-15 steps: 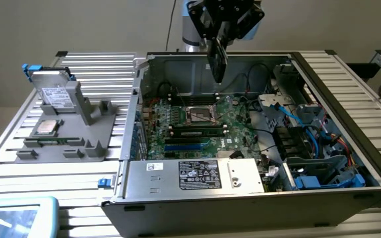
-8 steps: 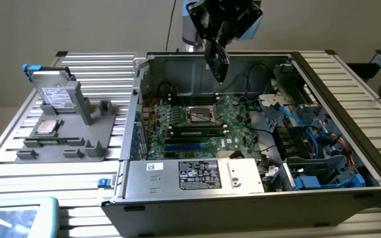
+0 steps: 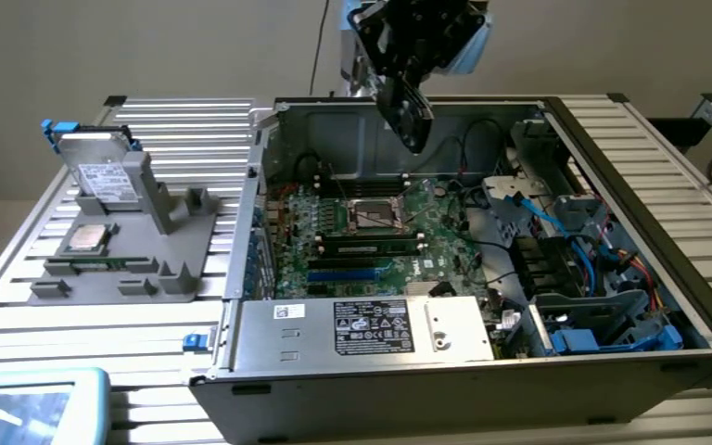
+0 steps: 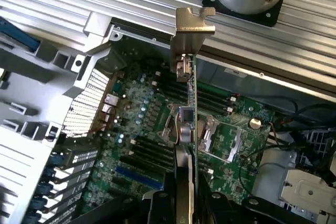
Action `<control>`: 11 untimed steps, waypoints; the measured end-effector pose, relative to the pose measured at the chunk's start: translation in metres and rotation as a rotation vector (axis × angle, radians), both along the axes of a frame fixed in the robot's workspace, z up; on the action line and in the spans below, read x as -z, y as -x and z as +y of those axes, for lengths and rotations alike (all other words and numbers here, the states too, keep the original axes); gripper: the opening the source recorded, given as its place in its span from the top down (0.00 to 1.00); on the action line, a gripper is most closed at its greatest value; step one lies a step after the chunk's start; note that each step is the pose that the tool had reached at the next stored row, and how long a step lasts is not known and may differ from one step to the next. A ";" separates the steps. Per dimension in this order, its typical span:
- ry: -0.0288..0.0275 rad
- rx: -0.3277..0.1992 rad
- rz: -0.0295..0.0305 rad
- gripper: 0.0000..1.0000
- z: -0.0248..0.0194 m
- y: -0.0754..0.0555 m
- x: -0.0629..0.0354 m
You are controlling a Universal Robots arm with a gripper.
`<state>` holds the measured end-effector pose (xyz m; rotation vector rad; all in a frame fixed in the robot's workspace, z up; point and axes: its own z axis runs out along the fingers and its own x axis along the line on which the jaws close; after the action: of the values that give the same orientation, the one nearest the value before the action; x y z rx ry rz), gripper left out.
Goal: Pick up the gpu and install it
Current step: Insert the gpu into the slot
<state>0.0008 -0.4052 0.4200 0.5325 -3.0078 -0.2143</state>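
Hanging from the tool (image 3: pixel 406 76) (image 4: pixel 185 150), which pinches it by its upper edge, the gpu (image 3: pixel 406 119) (image 4: pixel 191 85) sits tilted in the air over the twelve o'clock rim of the open computer case (image 3: pixel 703 306). Its silvery bracket (image 4: pixel 192 24) is at the far end from the tool. The motherboard (image 3: pixel 375 227) (image 4: pixel 142 124) lies below it. At the exterior view's nine o'clock, a grey fixture (image 3: pixel 164 269) stands on the desk (image 3: pixel 34 315).

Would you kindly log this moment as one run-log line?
grip: gripper shut on thin black gpu card with silvery bracket | position: above open dark computer case, over green motherboard | installed: not yet
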 end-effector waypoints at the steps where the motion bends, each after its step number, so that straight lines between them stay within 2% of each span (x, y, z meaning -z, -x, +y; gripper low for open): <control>1: -0.0007 -0.018 -0.0007 0.73 0.0000 0.000 0.0001; 4: -0.0012 -0.072 -0.0046 0.73 0.0000 0.000 -0.0001; 11: -0.0015 -0.200 -0.0193 0.73 0.0000 0.000 0.0000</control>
<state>0.0008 -0.4052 0.4200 0.8331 -2.9458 -0.1986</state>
